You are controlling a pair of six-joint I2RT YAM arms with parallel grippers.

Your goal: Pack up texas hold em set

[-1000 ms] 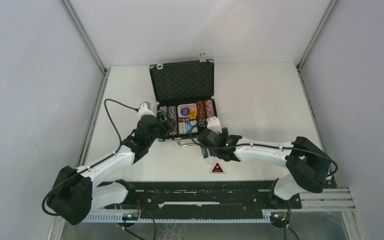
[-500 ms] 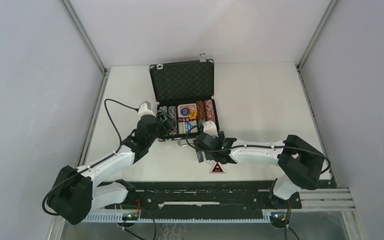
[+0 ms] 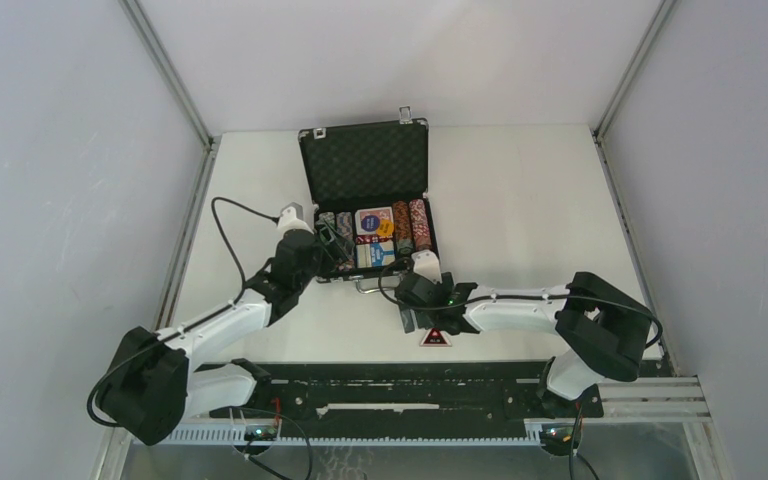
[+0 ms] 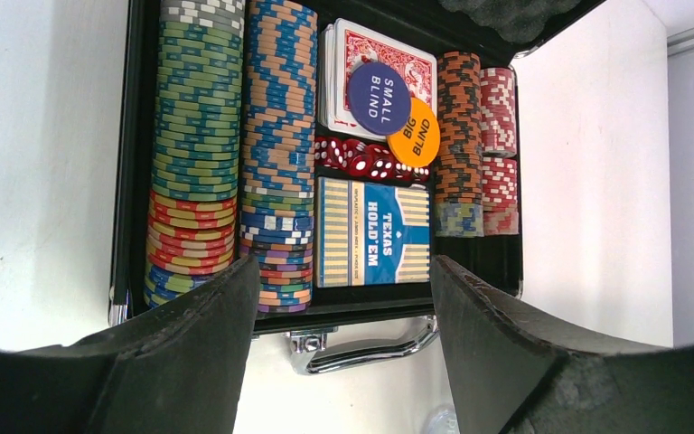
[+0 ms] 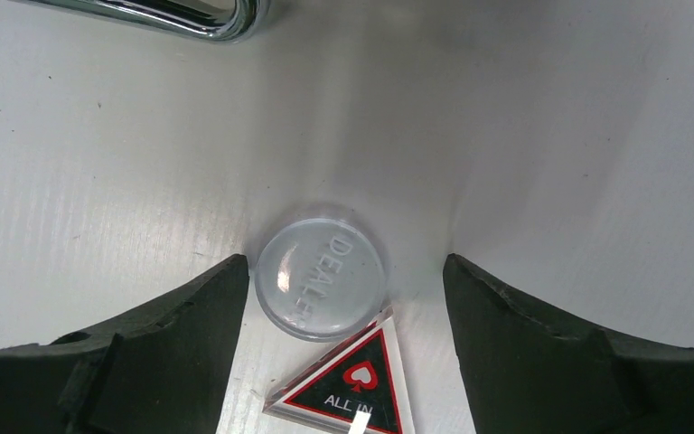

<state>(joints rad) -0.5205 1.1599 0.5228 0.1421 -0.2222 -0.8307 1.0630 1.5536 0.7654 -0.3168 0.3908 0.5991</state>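
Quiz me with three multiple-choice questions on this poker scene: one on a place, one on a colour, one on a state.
1. Where is the dealer button? A in the case; B on the table by the all-in token; C gripped by the right jaws.
2. The big blind token's colour? A orange; B green; C white.
3. The case is: A shut; B open; C upside down.
Key: B, it lies on the table beside the triangle; A, plainly orange; B, its lid is back, contents showing.
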